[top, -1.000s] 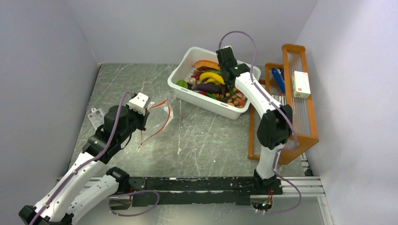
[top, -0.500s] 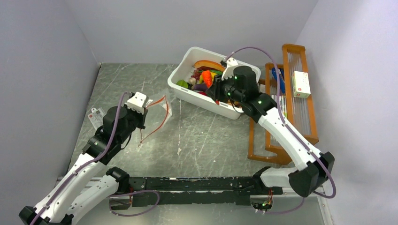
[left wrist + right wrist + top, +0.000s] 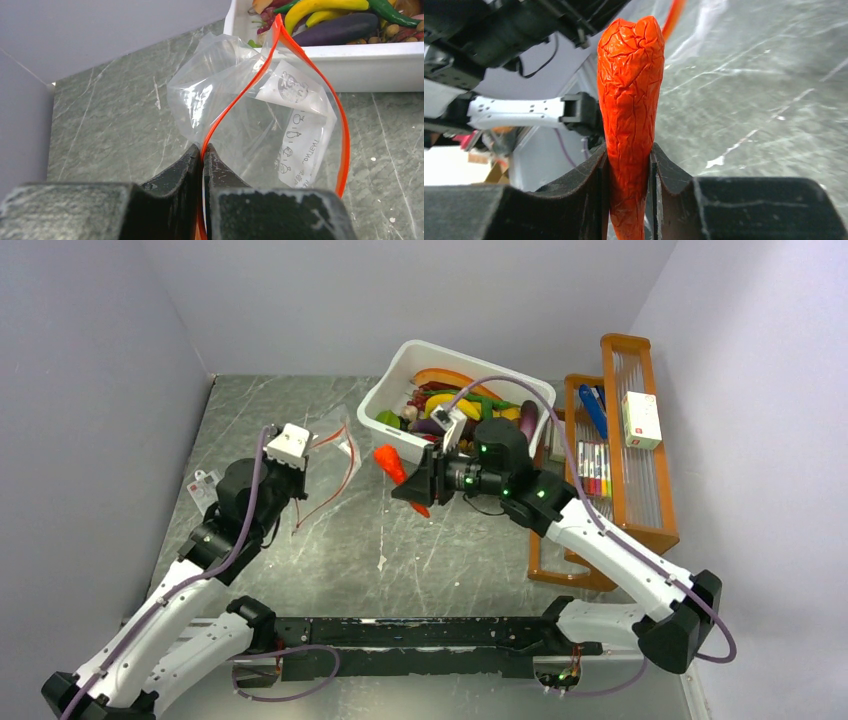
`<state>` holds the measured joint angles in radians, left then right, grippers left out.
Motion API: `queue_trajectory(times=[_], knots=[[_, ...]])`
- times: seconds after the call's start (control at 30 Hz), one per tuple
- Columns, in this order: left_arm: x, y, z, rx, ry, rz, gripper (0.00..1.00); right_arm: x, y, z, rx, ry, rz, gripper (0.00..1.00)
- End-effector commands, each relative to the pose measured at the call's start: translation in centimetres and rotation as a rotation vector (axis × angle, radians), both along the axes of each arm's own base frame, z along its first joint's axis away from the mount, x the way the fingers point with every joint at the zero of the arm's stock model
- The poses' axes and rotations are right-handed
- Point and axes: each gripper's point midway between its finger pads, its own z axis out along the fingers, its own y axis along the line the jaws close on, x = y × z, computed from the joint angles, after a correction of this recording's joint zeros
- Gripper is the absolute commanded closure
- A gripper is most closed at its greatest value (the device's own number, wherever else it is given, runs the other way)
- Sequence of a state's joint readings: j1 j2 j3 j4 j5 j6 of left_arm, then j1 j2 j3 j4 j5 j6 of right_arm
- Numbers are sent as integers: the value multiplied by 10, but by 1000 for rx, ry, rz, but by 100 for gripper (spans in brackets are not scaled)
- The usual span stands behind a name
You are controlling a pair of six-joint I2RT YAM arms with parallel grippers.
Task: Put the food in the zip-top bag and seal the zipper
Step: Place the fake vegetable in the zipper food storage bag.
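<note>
**Transfer step: one piece of food in transit to the held-open bag.**

Your left gripper (image 3: 202,150) is clamped shut on one lip of the bag (image 3: 250,110), pinching it right on the zipper (image 3: 279,27). The orange-red strip bows out from the jaws into an open loop, so the mouth gapes. The clear pouch with its white label sits over the left-centre of the table (image 3: 440,560), near the left end of the tub (image 3: 385,390). No food shows inside the bag in the left wrist view.

Your right gripper (image 3: 629,160) is closed on a toy carrot (image 3: 630,85), held by its narrow lower part with the broad end standing up above the fingers. In the top view the carrot sits between the tub and the bag, clear of both. The rest of the food (image 3: 335,30), with yellow, purple and green pieces among it, lies in the tub.

Step in hand, as judged: carrying a piece to the bag; filling is at an early stage and sealing is not yet due.

The next move calls for lining up the carrot with the zipper loop, passing it through the mouth and letting go only once it is well inside. Only one lip is held, so the mouth may fold shut if nudged; approach through the middle of the loop.
</note>
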<state>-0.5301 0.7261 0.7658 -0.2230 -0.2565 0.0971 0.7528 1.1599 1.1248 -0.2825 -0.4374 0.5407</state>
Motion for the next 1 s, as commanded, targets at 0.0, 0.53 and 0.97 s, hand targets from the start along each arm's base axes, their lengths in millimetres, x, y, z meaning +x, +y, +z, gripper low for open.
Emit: queue_trajectory(times=[0.0, 0.53, 0.97], knots=[[1, 0, 3, -54, -18, 24, 93, -31, 29, 5, 87, 89, 134, 84], [-4, -8, 5, -49, -49, -43, 93, -44, 101, -5, 168, 448, 80, 84], [-10, -9, 9, -50, -80, -78, 93, -17, 125, -38, 73, 724, -128, 75]])
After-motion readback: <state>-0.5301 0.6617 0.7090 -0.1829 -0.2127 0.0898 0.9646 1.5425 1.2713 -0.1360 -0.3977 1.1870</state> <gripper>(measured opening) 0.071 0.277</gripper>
